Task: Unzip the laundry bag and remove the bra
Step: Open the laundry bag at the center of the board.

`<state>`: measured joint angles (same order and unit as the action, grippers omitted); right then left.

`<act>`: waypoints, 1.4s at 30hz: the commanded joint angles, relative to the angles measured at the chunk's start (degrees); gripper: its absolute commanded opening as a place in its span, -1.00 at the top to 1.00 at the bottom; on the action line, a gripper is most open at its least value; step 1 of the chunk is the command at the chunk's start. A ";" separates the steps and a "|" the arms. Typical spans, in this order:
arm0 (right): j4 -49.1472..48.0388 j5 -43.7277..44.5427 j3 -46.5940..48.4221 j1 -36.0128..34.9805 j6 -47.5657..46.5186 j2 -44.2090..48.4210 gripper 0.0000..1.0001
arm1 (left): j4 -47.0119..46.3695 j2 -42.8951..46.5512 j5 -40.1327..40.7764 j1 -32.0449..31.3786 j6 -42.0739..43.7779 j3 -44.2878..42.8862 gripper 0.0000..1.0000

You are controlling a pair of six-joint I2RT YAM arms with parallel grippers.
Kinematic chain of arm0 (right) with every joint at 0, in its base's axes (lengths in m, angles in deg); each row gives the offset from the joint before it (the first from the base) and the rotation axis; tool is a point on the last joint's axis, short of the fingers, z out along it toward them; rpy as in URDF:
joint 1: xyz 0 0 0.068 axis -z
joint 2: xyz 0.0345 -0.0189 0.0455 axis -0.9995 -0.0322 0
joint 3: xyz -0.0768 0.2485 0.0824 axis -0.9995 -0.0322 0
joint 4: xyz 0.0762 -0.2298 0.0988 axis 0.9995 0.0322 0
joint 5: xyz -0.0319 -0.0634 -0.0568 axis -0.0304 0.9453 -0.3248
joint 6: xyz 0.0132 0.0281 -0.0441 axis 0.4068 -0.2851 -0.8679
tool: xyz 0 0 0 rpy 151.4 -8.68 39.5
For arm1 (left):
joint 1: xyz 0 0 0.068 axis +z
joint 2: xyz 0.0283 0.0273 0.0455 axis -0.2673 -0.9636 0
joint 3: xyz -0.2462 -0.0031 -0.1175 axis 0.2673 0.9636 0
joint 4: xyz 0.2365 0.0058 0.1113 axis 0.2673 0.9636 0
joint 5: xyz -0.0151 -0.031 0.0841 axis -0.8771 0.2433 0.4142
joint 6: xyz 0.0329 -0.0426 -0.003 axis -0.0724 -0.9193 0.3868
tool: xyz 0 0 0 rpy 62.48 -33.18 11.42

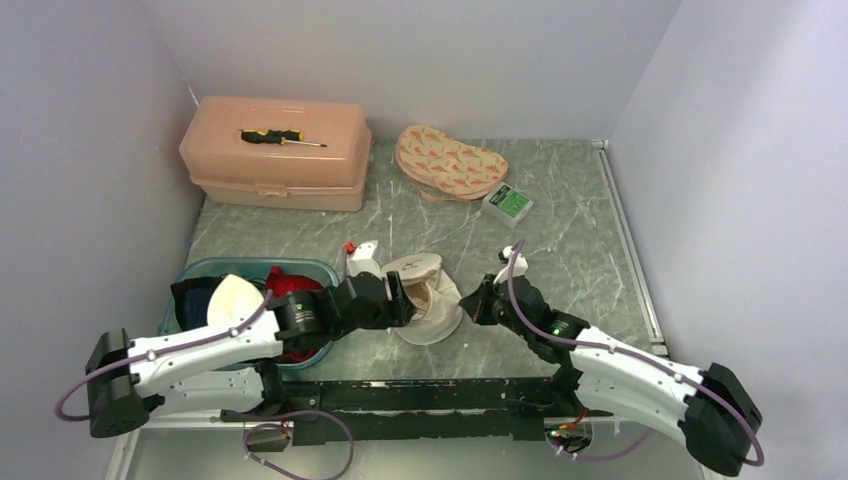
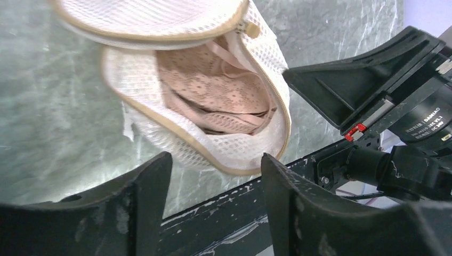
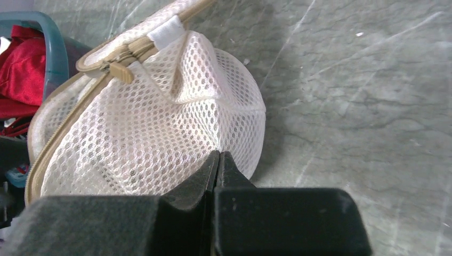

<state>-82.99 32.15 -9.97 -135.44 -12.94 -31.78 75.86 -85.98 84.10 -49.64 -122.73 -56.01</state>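
Near the middle of the near edge of the green marbled worktop point(image 1: 560, 250) lies the white mesh laundry bag point(image 1: 432, 322), between the two arms. Its beige zipper point(image 3: 120, 71) is open and the mouth of the bag gapes toward the left arm. Inside the bag lies the bra point(image 2: 218, 90), which is of pale pink lace with thin straps and lies wholly within the mesh. The left end effector point(image 2: 216, 160) hovers just before this mouth with its fingers spread and nothing between them. The right end effector point(image 1: 468, 300) is pressed together, and its tips are against the mesh on the other side of the bag. I cannot tell whether a fold of mesh is caught there. At the near left corner stands a teal basin point(image 1: 250, 265) with a red cloth point(image 1: 290, 283) in it. In the far left corner is a pink box point(image 1: 275, 165) with a screwdriver point(image 1: 280, 137) lying on its lid. By the middle of the far edge lies a patterned pouch point(image 1: 450, 163), and a small green and white box point(image 1: 507, 203) is just beside it.
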 commanded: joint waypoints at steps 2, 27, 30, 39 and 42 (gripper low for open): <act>12.14 2.73 5.60 0.22 -5.75 6.97 0.74 | 16.64 5.22 8.02 -0.27 4.08 -7.37 -0.48; 16.64 -2.86 24.39 -0.40 -10.76 -7.19 -0.23 | 1.98 -12.21 -19.81 20.21 7.01 -10.17 -0.56; 15.78 -3.23 23.23 -0.52 -10.47 -6.82 -0.22 | -0.66 -11.85 -22.23 21.51 5.80 -8.44 -0.47; 16.16 -3.07 20.88 -0.52 -11.12 -3.67 -0.22 | -3.64 -15.66 -24.86 21.83 6.88 -5.68 0.82; 16.66 -2.78 21.35 -0.46 -12.02 -2.61 -0.25 | -1.56 -14.47 -22.95 21.82 9.26 -5.86 0.95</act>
<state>-64.41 29.09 10.99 -135.73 -23.15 -36.32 74.81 -101.69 61.04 -27.85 -116.23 -61.83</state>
